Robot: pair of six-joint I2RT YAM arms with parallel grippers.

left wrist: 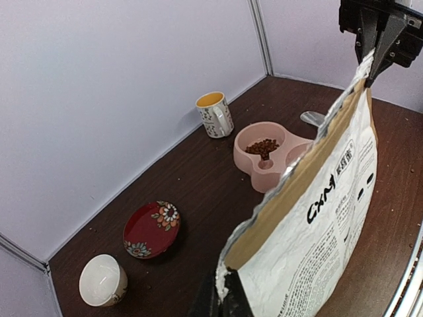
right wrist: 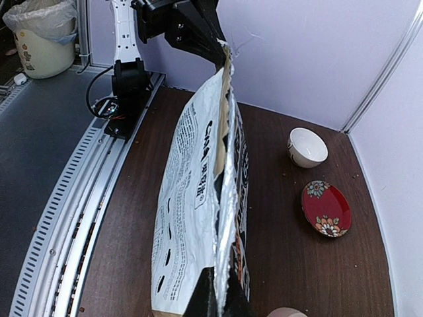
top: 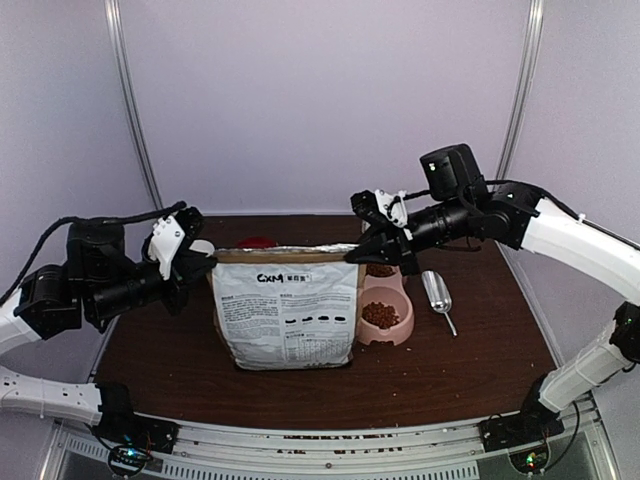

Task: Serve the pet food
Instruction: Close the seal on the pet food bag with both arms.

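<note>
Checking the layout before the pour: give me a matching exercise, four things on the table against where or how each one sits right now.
Things:
1. pet food bag
2. pink feeder
3. metal scoop
4. red saucer

States:
A. lying beside a small white bowl
B. pinched at its top corners by the left gripper and right gripper
C. holding brown kibble
D. lying loose, rightmost in the top view

Pairs: 1-B, 2-C, 3-D, 4-A
</note>
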